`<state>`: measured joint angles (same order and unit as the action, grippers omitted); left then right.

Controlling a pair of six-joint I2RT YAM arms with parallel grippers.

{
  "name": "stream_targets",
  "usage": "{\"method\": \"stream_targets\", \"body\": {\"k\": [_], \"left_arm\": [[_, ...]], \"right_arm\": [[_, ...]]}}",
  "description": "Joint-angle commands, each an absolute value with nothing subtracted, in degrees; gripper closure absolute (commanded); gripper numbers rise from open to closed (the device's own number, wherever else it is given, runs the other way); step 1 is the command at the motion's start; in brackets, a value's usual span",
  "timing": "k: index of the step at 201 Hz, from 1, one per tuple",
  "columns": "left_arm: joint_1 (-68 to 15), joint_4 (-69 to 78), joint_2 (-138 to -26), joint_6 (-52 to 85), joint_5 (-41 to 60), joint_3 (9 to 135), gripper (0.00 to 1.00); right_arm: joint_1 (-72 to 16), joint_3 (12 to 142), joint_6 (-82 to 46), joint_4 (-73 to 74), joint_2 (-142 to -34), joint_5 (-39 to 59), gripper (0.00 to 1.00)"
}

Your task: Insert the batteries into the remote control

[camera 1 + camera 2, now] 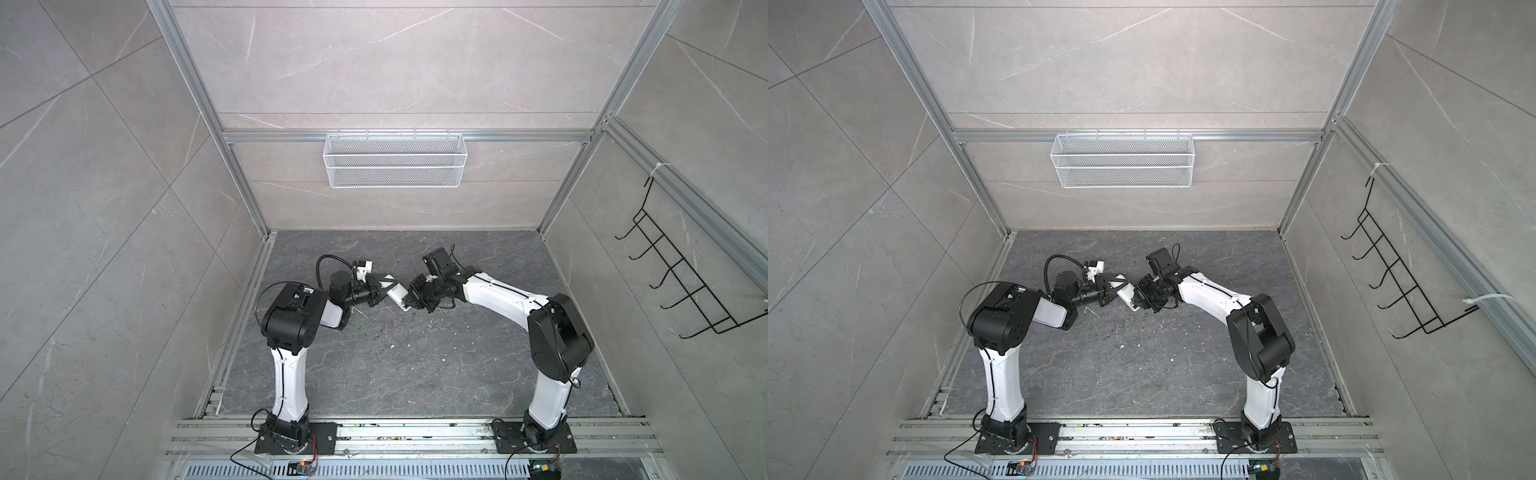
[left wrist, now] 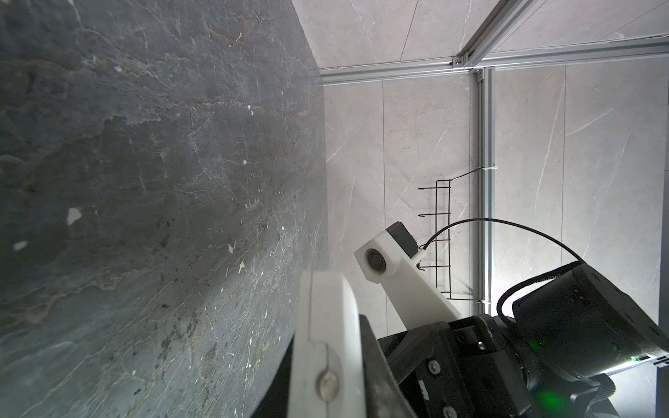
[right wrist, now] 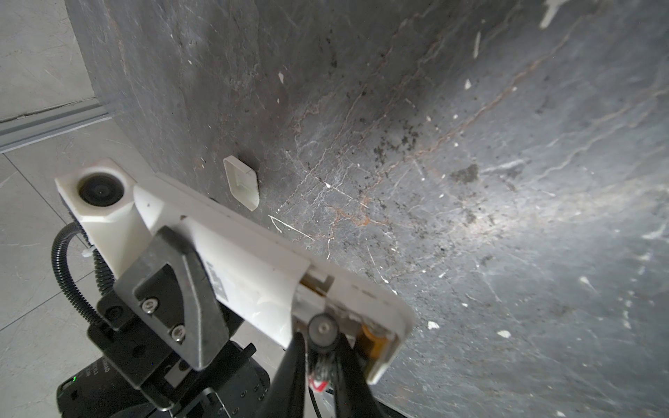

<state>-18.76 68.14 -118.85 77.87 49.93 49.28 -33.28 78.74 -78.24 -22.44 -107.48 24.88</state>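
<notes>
- Grey tiled walls enclose a dark, scuffed desk point(image 1: 415, 365) flecked with pale specks. A small white cover piece point(image 3: 240, 182) is noted lying flat on it, close to the work.
- The remote control point(image 1: 397, 293) appears to be held clear of the desk between the two arms. The left gripper point(image 1: 380, 291) is clamped across its body, and its open battery bay is turned toward the right arm.
- One battery point(image 3: 321, 326) is pinched end-on in the right gripper point(image 1: 409, 300), whose fingers are closed against it at the mouth of the bay.
- The second battery cannot be identified. A brassy shape in the bay may be a contact or a seated cell.
- Risk: the battery is held only by narrow fingertips. If it is pressed at an angle against the bay edge, it is likely to be twisted free and dropped.
- Risk: the remote control is gripped away from the bay, so a push there may lever it in the clamp and spoil the alignment.
- Risk: polarity cannot be verified from these views, and a reversed cell would not seat.
- Risk: a dropped battery could roll across the desk and be hard to recover.
</notes>
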Motion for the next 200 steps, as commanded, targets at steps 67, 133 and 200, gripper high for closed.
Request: {"method": "stream_targets", "body": {"k": [67, 133, 200], "left_arm": [[-18.86, 71.62, -117.07, 79.71, 51.84, 52.46, 1.0], [-18.86, 71.19, -116.67, 79.82, 52.09, 52.65, 1.0], [-18.86, 71.07, -116.32, 79.98, 52.07, 52.7, 1.0]], "right_arm": [[-33.37, 80.51, -76.56, -25.61, -106.85, 24.35, 0.81], [-33.4, 80.97, -77.85, -24.02, -107.76, 25.39, 0.91], [-33.66, 82.75, -78.56, -23.86, -110.2, 26.01, 0.85]]}}
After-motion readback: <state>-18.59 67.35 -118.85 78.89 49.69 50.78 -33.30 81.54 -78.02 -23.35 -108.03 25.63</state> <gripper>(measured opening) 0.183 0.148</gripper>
